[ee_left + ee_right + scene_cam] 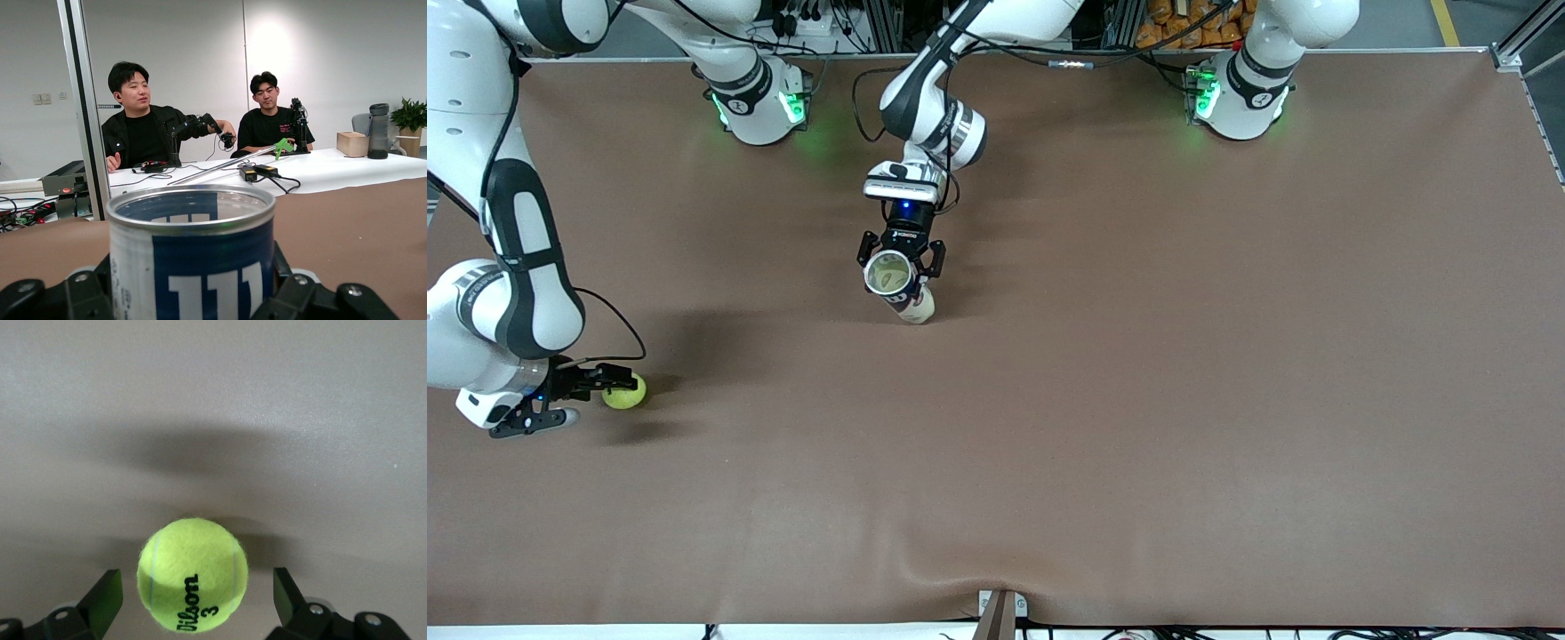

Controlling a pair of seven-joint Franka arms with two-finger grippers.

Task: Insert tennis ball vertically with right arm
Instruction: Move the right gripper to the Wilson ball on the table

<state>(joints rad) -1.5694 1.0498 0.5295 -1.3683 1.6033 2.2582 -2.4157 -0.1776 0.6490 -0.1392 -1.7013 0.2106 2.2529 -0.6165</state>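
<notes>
While the left gripper (pixel 900 260) stands near the middle of the brown table (pixel 1138 356), its fingers are closed around an open tennis ball can (pixel 896 284) with a blue and white label, which rests tilted with its base on the table and its mouth turned up. At the right arm's end of the table, nearer the front camera than the can and well apart from it, lies the yellow-green Wilson tennis ball (pixel 624 392). Low over the table, the right gripper (pixel 580 400) has its jaws spread wide, a finger on either side of the ball with gaps showing in the right wrist view, gripping nothing.
</notes>
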